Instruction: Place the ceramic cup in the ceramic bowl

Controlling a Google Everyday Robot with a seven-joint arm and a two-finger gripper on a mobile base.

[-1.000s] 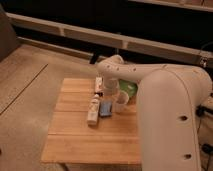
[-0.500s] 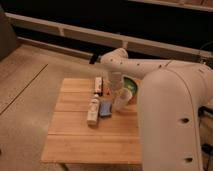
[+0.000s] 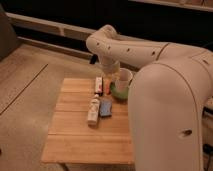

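The white ceramic cup (image 3: 124,77) stands upright right over the green ceramic bowl (image 3: 118,92) at the table's far right. I cannot tell whether it rests inside the bowl or is held just above it. My gripper (image 3: 112,69) hangs from the white arm just left of the cup, close against its rim. The arm's big white body hides the right part of the bowl.
On the wooden table (image 3: 85,137) a long white bottle (image 3: 93,109) lies beside a small blue block (image 3: 105,107). A white packet (image 3: 98,84) and an orange item (image 3: 107,86) lie behind them, left of the bowl. The arm (image 3: 165,100) covers the table's right side.
The arm's elbow has risen and the wrist has lifted. The white cup, earlier in front of the bowl, now shows at the bowl.
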